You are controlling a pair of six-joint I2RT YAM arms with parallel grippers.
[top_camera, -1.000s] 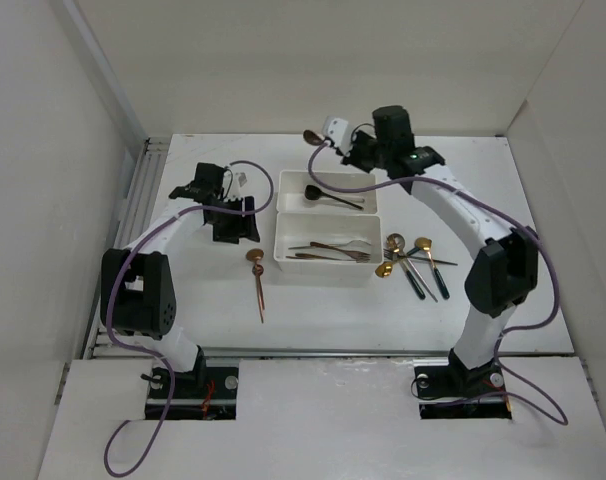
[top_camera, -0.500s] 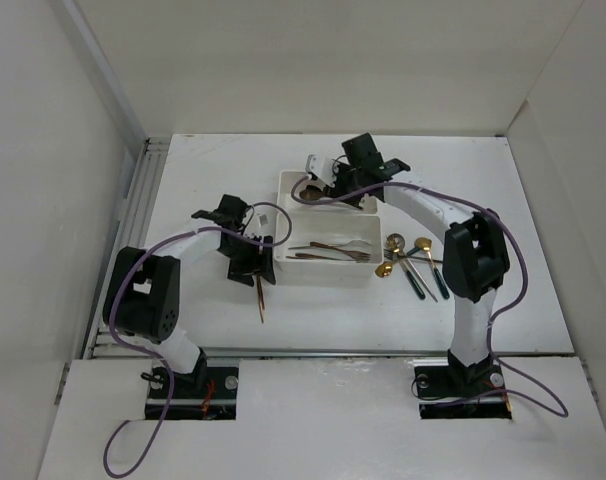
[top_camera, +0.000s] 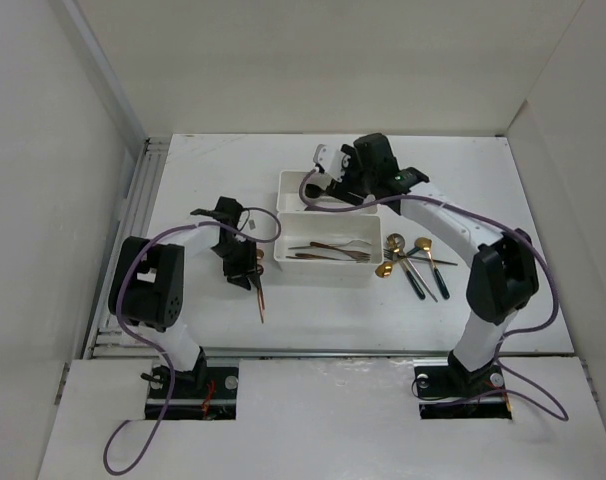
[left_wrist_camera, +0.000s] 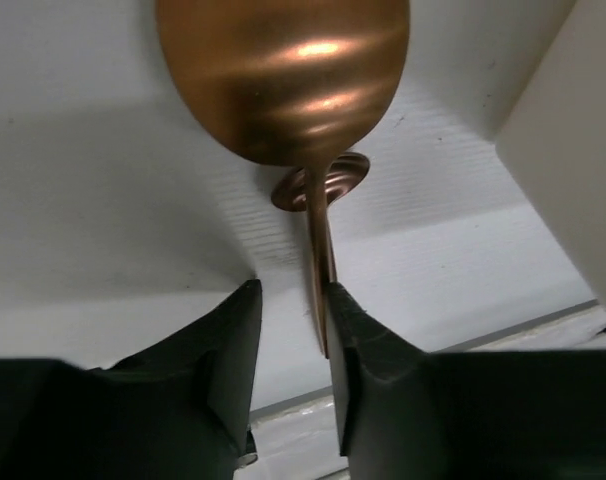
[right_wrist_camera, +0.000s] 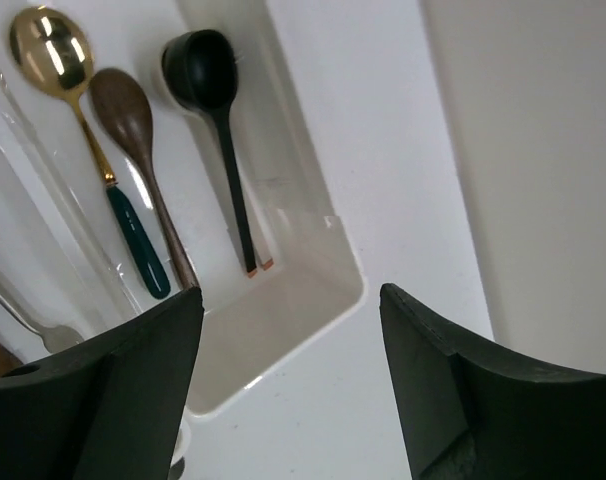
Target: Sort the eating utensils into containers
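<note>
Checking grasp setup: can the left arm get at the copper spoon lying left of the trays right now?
Probably yes: the open left pincer straddles the handle of the copper spoon, with nothing in between.

Overhead from behind, left wrist near the table (left_wrist_camera: 103, 200), right wrist over tray (right_wrist_camera: 283, 310)

My pincer (left_wrist_camera: 291, 345) stands parted at 6 o'clock, its fingers (left_wrist_camera: 223, 370) on either side of a copper spoon (left_wrist_camera: 283, 70) stem. The stem runs hard by my right finger, with a gap to the left one. The bowl fills 12 o'clock. A white tray (left_wrist_camera: 573, 150) wall rises at 3 o'clock from the counter (left_wrist_camera: 103, 200).
</note>
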